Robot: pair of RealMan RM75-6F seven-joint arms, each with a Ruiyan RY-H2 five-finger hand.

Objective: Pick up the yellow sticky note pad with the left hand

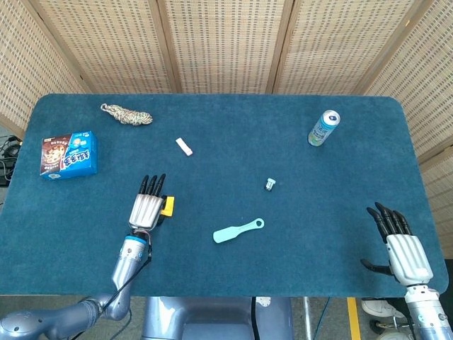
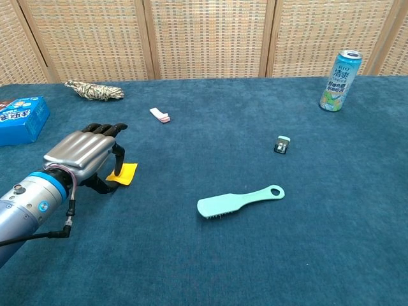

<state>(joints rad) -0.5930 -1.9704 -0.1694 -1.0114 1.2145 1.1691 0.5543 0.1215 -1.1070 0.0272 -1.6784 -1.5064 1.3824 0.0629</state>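
Observation:
The yellow sticky note pad (image 1: 168, 205) (image 2: 123, 173) lies flat on the blue table cloth, left of centre. My left hand (image 1: 146, 205) (image 2: 83, 156) sits right beside it on its left, fingers pointing away from me and bent down at the tips. The thumb reaches to the pad's near left edge; I cannot tell whether it touches. Nothing is lifted or gripped. My right hand (image 1: 400, 244) hovers over the table's front right corner with its fingers spread and empty. It shows only in the head view.
A teal brush (image 1: 238, 230) (image 2: 239, 201) lies right of the pad. A small clip (image 1: 270, 184), a drink can (image 1: 324, 127), a white stick (image 1: 184, 146), a rope bundle (image 1: 126, 114) and a blue snack box (image 1: 69, 155) lie further off.

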